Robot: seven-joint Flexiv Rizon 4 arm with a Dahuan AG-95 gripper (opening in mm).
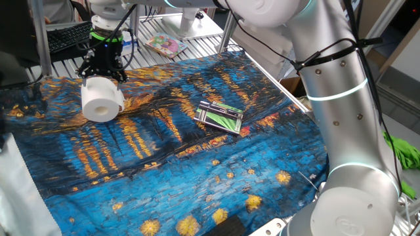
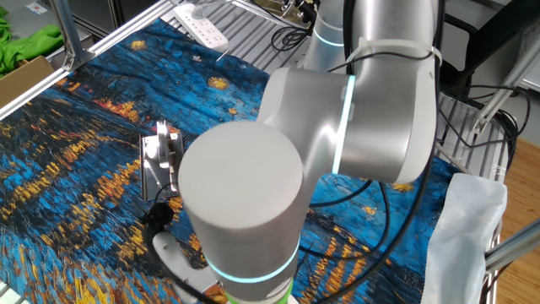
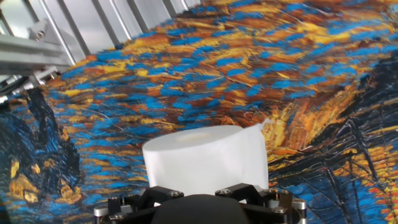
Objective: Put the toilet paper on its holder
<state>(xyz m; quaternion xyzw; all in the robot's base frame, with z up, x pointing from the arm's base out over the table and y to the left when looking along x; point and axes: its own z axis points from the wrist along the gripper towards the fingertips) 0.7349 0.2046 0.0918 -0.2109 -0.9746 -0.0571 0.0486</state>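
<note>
- Nearest in the one fixed view, at 4 o'clock: the silver-grey jointed robot arm (image 1: 338, 98), standing at the bench edge and reaching up and across to the 11 o'clock corner.
- The bench (image 1: 197, 190) is covered by a blue and orange painted cloth with yellow star blots along its near edge.
- At centre, toward 1 o'clock of the cloth's middle: the small rectangular holder (image 1: 220, 117), shiny silver metal mirroring green and dark things around it, its plate lying flat on the cloth and a part standing up from it. In the other fixed view it shows at 9 o'clock (image 2: 160, 162), partly hidden behind the arm's large joint.
- At 10 o'clock: the plump white cylindrical roll of toilet paper (image 1: 102, 99), lying on its side, hollow core facing the camera. It is well apart from the holder, with bare cloth between them.
- Directly above the roll: the black two-finger hand (image 1: 104, 71), pointing down. Its fingers stand wide, one at each side of the roll's top. Whether they touch the paper cannot be told.
- In the hand view, the roll (image 3: 208, 155) sits at 6 o'clock just beyond the hand's black body, on the cloth.
- Farthest, at 12 o'clock past the cloth: a pink-and-yellow picture booklet (image 1: 165, 44) lying on a slatted metal surface.
</note>
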